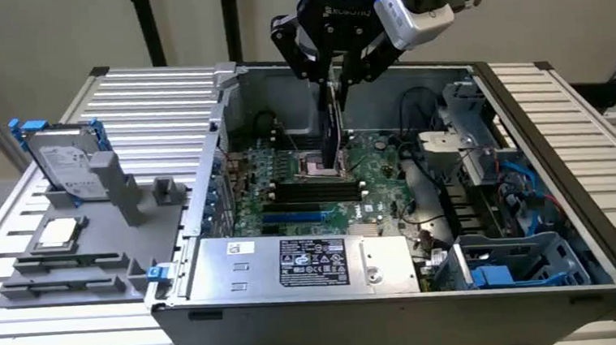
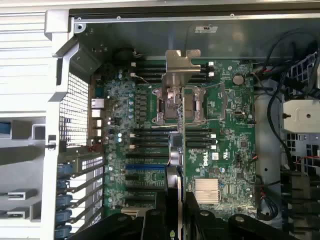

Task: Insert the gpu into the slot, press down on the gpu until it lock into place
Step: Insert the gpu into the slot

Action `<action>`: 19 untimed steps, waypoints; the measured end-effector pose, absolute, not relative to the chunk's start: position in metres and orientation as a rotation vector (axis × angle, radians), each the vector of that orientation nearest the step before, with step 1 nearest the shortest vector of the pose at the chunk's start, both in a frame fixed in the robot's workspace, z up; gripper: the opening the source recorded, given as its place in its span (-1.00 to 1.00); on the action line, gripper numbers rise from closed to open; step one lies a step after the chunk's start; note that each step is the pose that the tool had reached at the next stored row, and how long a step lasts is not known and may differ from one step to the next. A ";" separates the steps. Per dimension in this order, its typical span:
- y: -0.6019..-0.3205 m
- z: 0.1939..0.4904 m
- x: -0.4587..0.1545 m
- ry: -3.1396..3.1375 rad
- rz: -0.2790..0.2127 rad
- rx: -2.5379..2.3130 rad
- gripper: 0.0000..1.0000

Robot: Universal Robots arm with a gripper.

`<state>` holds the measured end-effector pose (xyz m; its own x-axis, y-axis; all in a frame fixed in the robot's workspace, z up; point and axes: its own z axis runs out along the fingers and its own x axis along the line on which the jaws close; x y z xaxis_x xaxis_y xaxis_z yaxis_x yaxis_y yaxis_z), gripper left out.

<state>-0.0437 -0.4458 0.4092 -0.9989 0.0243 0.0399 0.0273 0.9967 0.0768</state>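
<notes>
While the small, flat, black rectangular gpu card (image 1: 334,134) is hanging edge-on and close to upright over the board, the black robot gripper (image 1: 331,77) is clamping it from above. One finger is sitting on each flat face, so the jaws are closed on the card. Through the wrist view, the gpu (image 2: 179,145) is showing as a thin dark line stretching away from the gripper (image 2: 177,222). The black fingers (image 2: 202,222) are pressing in on either side of it, and its bent silver metal bracket (image 2: 181,62) is sitting at the far end, toward the case wall. In the exterior view the card's lower edge is lining up with the square silver processor socket (image 1: 317,168); whether it is touching anything there, I cannot tell. Underneath, the green motherboard (image 1: 378,163) is lying flat, with the long black memory slots (image 1: 315,192) just beside the socket and a blue expansion slot (image 1: 295,218) near them. The wrist view is also catching a small silver finned heatsink (image 2: 206,191) beside the card's line. Closer to the exterior camera, the silver labelled power-supply box (image 1: 304,262) is sitting inside the open grey metal computer case (image 1: 405,320). Well off to the exterior view's left, a silver hard drive (image 1: 63,161) is standing on a grey fixture on the white slatted table (image 1: 151,102).
</notes>
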 end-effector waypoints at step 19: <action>-0.446 0.409 -0.044 -3.100 -0.120 -0.039 -0.47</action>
<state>-0.0436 -0.4458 0.4092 -0.9989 0.0239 0.0400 0.0269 0.9967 0.0768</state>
